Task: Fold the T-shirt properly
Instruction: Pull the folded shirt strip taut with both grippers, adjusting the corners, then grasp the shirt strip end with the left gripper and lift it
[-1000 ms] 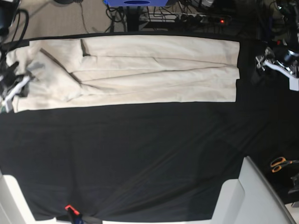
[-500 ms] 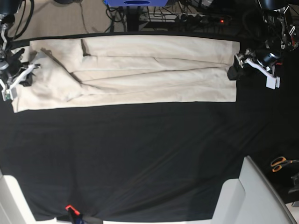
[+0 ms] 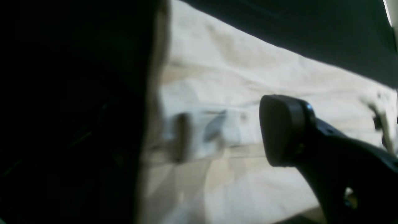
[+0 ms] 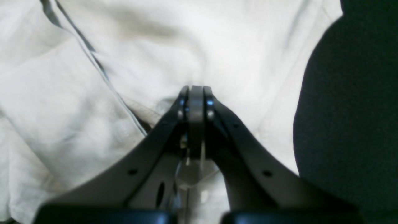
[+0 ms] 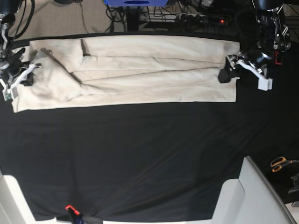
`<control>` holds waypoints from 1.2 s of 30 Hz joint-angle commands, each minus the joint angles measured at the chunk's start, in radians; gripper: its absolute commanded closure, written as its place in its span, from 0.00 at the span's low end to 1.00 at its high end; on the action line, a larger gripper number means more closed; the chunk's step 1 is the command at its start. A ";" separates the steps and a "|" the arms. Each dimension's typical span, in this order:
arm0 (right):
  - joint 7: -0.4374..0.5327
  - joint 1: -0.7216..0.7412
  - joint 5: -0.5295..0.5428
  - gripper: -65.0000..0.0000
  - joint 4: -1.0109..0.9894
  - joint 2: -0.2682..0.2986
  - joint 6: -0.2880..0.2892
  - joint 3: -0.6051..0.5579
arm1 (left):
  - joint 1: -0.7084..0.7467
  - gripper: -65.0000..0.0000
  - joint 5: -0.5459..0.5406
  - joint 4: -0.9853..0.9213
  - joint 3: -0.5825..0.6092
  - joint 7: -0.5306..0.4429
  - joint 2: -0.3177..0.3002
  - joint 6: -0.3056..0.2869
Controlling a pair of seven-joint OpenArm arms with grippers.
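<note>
Lying in a long folded strip along the far side of the black tabletop (image 5: 149, 154), the soft, light cream cotton T-shirt (image 5: 140, 70) is pinched by the closed right hand (image 4: 196, 93); the left hand (image 5: 229, 71) is wide at the hem, where both layers should be gripped.

The right tool (image 4: 196, 93) has its fingers pressed together at the tips (arm low at the base view's left); the left tool (image 5: 232, 70) gapes wide.

The left pincer (image 5: 227, 70) has moved in over the T-shirt's (image 5: 140, 70) hem edge.
</note>
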 commanded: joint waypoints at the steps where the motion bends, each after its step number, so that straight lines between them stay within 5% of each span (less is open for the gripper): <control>1: 0.017 0.009 0.012 1.00 0.016 0.020 0.000 0.005 | 0.001 0.08 0.020 0.000 0.014 0.044 0.003 0.004; 7: 0.017 0.009 0.012 1.00 0.010 0.020 0.000 0.005 | -0.002 0.14 0.020 -0.005 0.022 0.043 0.017 0.004; 11: 0.017 0.009 0.012 1.00 0.008 0.020 0.000 0.005 | -0.002 0.50 0.020 -0.005 0.020 0.043 0.018 0.004; 15: 0.017 0.007 0.012 1.00 0.008 0.019 0.000 0.005 | -0.005 1.00 0.020 -0.003 0.016 0.035 0.018 0.004; 20: 0.017 0.007 0.012 1.00 0.007 0.017 0.000 0.005 | -0.004 1.00 0.054 0.124 0.028 -0.028 0.027 0.004; 27: 0.017 0.009 0.012 1.00 0.008 0.017 0.000 0.005 | 0.075 1.00 0.307 0.505 0.115 -0.045 0.100 0.004; 36: 0.017 0.021 0.012 1.00 0.007 0.017 0.000 0.005 | 0.168 1.00 0.677 0.680 0.491 -0.048 0.158 0.216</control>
